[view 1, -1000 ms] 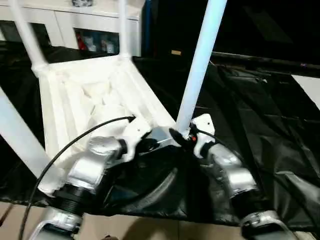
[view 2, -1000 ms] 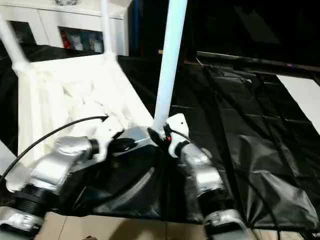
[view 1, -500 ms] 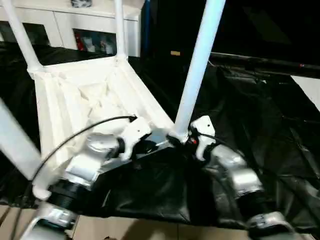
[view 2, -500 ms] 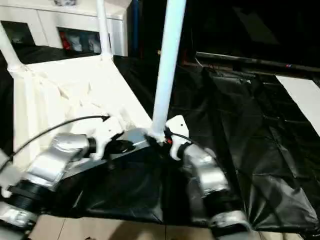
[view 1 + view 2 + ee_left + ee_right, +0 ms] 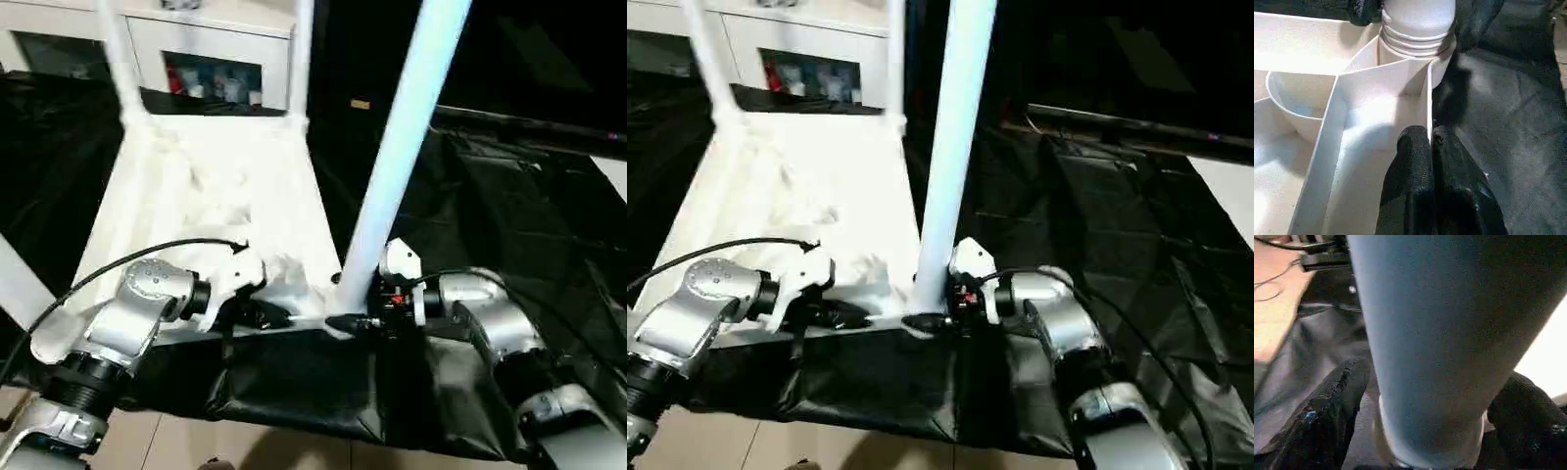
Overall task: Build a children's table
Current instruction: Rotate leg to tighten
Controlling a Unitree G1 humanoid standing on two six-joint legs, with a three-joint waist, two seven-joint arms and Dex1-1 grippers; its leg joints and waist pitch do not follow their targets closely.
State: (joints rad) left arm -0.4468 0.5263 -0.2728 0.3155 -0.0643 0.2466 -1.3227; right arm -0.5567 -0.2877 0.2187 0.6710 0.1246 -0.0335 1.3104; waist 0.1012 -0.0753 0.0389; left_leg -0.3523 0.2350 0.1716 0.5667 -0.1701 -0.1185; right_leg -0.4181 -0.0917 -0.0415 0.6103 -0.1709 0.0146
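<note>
The white table top (image 5: 216, 196) lies upside down on a black sheet, ribs up, with legs standing in its corner sockets. The near right leg (image 5: 397, 186) rises from the corner closest to me. My right gripper (image 5: 355, 319) is shut around that leg's base; its fingers (image 5: 1327, 411) press either side of the leg (image 5: 1440, 333). My left gripper (image 5: 279, 315) is shut on the top's thin rim wall (image 5: 1428, 98) just beside that socket, fingertips (image 5: 1413, 156) pinching it. The leg's ribbed foot (image 5: 1418, 29) sits in the socket.
Three more legs stand up: far left (image 5: 122, 59), far right (image 5: 299, 59), near left (image 5: 15, 284). A white glass-door cabinet (image 5: 206, 59) stands behind. The black sheet (image 5: 519, 215) spreads to the right, and tan floor (image 5: 294, 450) shows at the near edge.
The head view has shifted slightly left. My right forearm now reaches the leg's base from the right instead of from below. Both grippers keep their holds.
</note>
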